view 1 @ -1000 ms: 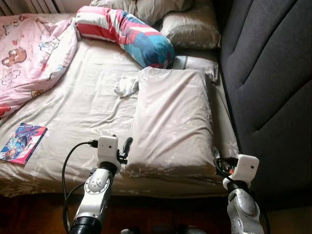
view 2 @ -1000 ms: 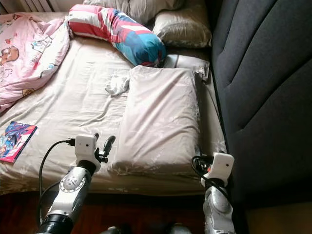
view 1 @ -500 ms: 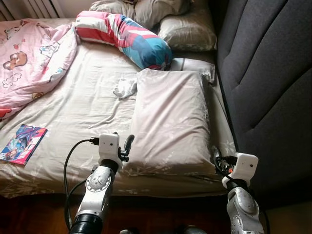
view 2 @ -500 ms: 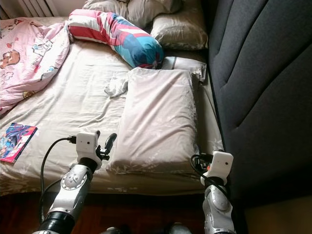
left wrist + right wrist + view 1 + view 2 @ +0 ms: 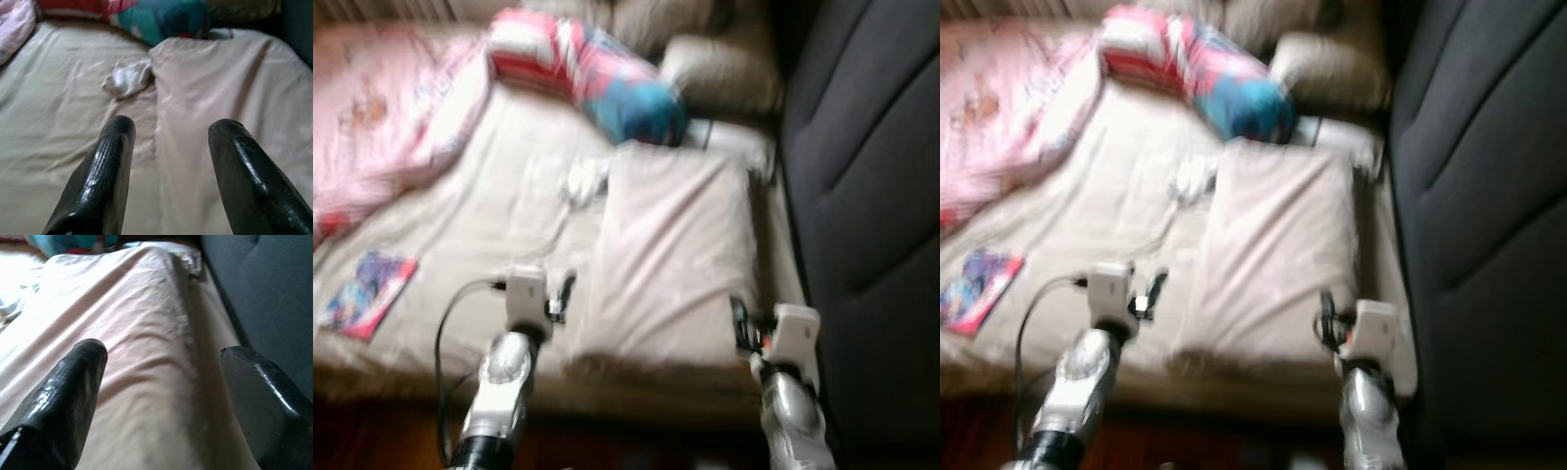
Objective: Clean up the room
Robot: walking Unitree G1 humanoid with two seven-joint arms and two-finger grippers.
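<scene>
A long beige pillow [image 5: 675, 245] lies on the bed along the dark headboard side. My left gripper [image 5: 171, 129] is open and hovers at the pillow's near left corner, over the sheet. My right gripper [image 5: 166, 352] is open above the pillow's near right corner, close to the headboard. A small crumpled white cloth [image 5: 128, 78] lies on the sheet just left of the pillow's far end. A colourful book [image 5: 367, 292] lies near the bed's front left edge. The head views are blurred.
A striped red, white and blue bolster [image 5: 592, 73] lies across the far end of the bed, with grey pillows [image 5: 724, 73] behind it. A pink blanket [image 5: 382, 127] is bunched at the far left. The dark padded headboard [image 5: 871, 196] stands along the right.
The head camera has swung, so the whole scene has shifted right and blurred. Both grippers have moved but stay near the pillow's near corners, still open.
</scene>
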